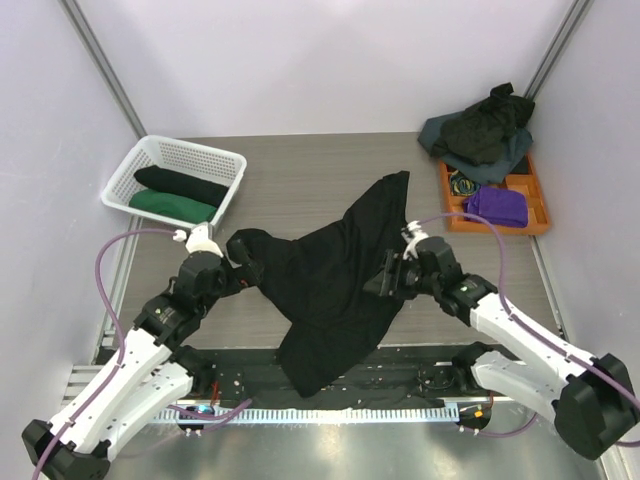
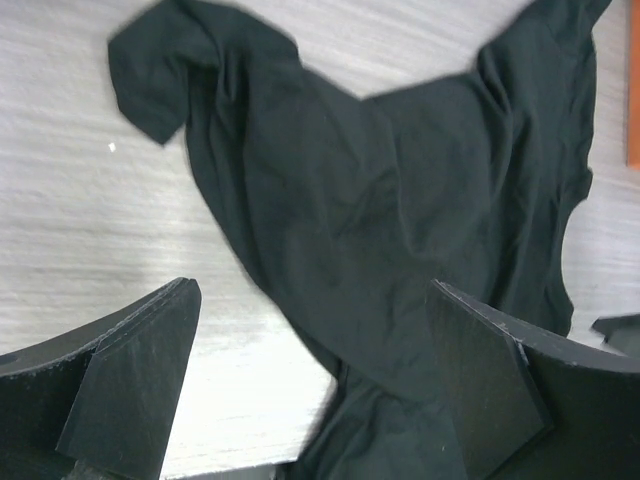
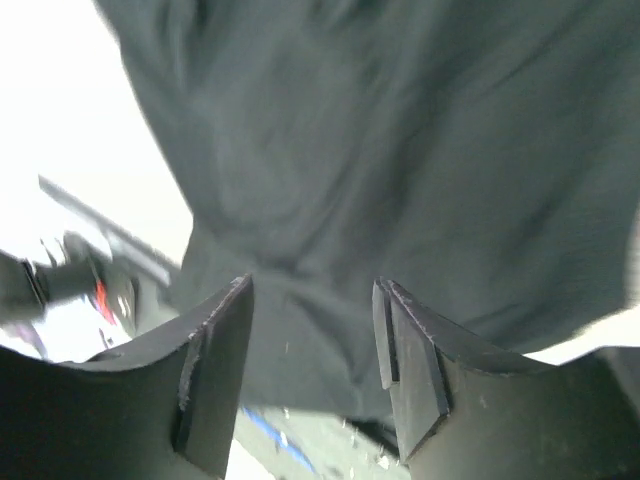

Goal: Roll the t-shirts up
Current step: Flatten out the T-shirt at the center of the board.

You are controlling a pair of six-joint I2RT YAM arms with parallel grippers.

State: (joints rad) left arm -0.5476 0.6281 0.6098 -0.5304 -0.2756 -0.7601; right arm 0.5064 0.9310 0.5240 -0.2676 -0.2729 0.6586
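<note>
A plain black t-shirt (image 1: 335, 280) lies crumpled and spread across the middle of the table, its lower part hanging over the near edge. It fills the left wrist view (image 2: 400, 230) and the right wrist view (image 3: 400, 160). My left gripper (image 1: 243, 268) is open at the shirt's left sleeve, holding nothing. My right gripper (image 1: 388, 276) is open at the shirt's right edge, its jaws apart just over the cloth. A rolled black tee (image 1: 180, 184) and a rolled green tee (image 1: 172, 205) lie in the white basket (image 1: 222, 158). More dark tees (image 1: 482, 130) are piled at the back right.
An orange compartment tray (image 1: 535, 205) at the right holds a purple cloth (image 1: 497, 207) and small items, partly under the pile. Purple cables loop beside both arms. A black strip and metal rail run along the near table edge (image 1: 420, 380).
</note>
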